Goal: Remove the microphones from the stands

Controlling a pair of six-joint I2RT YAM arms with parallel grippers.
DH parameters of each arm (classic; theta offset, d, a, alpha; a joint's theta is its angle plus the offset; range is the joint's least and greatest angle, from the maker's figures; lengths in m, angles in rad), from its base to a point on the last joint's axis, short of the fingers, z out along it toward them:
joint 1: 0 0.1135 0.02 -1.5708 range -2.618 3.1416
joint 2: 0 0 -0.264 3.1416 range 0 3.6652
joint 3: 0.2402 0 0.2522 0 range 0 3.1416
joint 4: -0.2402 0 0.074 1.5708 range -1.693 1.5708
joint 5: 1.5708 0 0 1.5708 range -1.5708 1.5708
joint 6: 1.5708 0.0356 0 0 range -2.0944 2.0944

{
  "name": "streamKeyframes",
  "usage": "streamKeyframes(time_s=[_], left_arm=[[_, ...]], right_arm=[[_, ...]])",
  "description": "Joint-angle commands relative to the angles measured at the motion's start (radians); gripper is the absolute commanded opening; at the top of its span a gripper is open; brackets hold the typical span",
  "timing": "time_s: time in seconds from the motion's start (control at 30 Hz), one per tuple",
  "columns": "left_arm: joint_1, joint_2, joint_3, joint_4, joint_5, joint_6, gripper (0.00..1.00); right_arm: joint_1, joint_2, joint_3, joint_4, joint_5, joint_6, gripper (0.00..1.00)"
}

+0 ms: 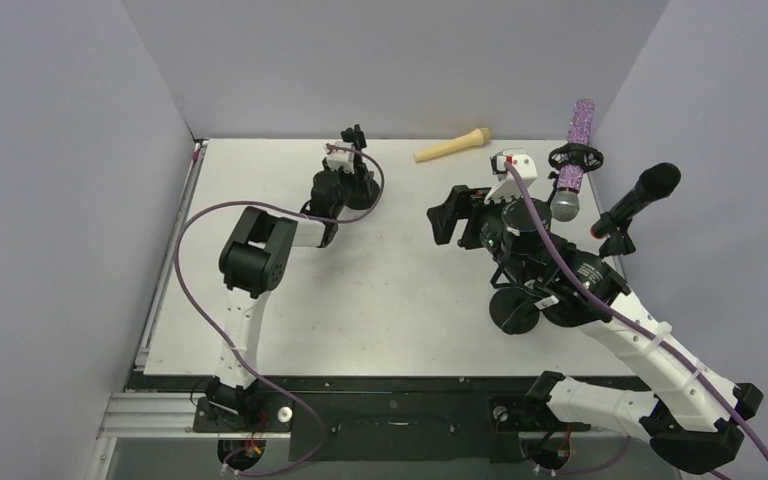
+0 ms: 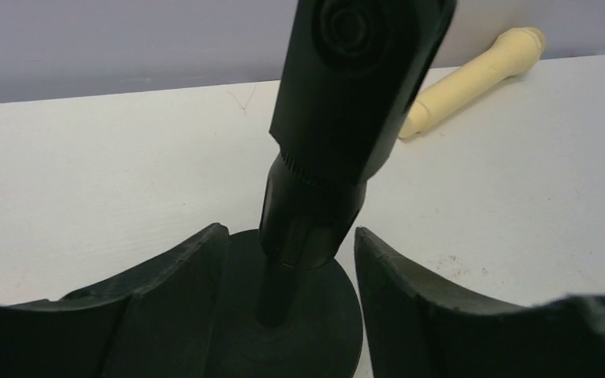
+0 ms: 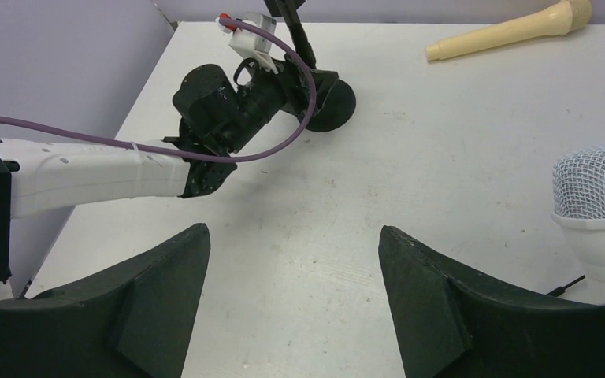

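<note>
**Left stand looks empty; two mics on stands at right**

Left gripper is spread, a finger on each side of the left stand's post, low by the base. It pinches nothing, and the clip on top looks empty. Cream mic lies flat on the table at the far edge, on no stand.

Purple mic sits in a shock mount far right, with the black mic on its own stand beside it. Right gripper is spread and empty; the purple mic's grille is just to its right.

Judgement:
- The mics are rigid and moderately light.
- The glitter body should grip well, while the smooth bodies may slip.
- The mesh grille dents, so take the barrel.
- The mount is likely springy and the stand may tip.
</note>
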Motion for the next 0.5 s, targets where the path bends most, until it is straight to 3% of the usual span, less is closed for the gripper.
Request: streamKeyframes(time_s=[0.0, 0.23, 0.47], left_arm=[[0.007, -0.114, -0.036, 0.069, 0.004, -0.005, 0.64], [0.007, -0.224, -0.100, 0.012, -0.001, 0.011, 0.99], [-0.005, -0.367, -0.232, -0.035, -0.051, -0.002, 0.96]], right_arm=[[-0.007, -0.018, -0.003, 0.025, -0.002, 0.013, 0.74], [-0.009, -0.011, 0.027, -0.009, 0.016, 0.013, 0.76], [-0.030, 0.009, 0.067, -0.088, 0.031, 0.012, 0.78]])
